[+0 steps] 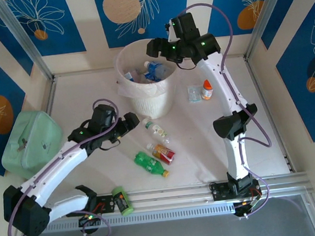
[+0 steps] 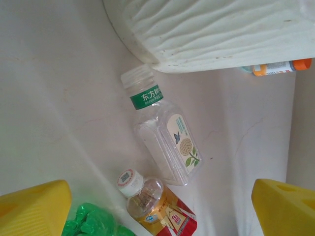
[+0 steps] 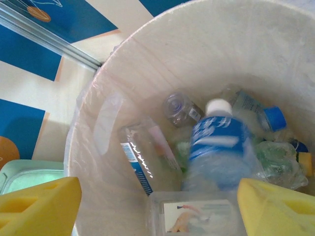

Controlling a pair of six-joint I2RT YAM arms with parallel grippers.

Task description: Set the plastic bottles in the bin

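Annotator: Your left fingers [image 2: 34, 209] are spread wide, one at each lower corner of the left wrist view, with nothing clamped. The left gripper [image 1: 131, 123] sits left of centre in the top view, well above the table [image 1: 89, 96].

Operator: What's in front of it?

Annotator: Three plastic bottles on their sides, centre frame, just below the bin [image 1: 155, 99]. The clear bottle [image 1: 156, 129] with a green neck band is nearest, its cap end just beside the ribbed wall. The red-labelled bottle [image 1: 163, 152], white cap, is next down. The green bottle [image 1: 150, 164] is lowest, right against the red one; can't tell if they touch.

Operator: And my right side?

Annotator: Your right fingers [image 3: 39, 206] are released too, far apart at the lower corners of the right wrist view. The right gripper [image 1: 156, 47] hangs over the bin's mouth, upper centre of the top view.

Operator: Holding anything?

Annotator: No. The blue-labelled bottle [image 3: 216, 147] is below and between your fingers, blurred, inside the bin. Can't tell if it brushes the right pad. More bottles are heaped under it, mostly clear, one blue-capped at right.

Operator: Other stuff?

Annotator: An orange-capped bottle [image 1: 206, 89] right of the bin, a green-and-black cylinder [image 1: 120, 201] at bottom by your left base, and a pale green container [image 1: 30, 143] at the left edge.
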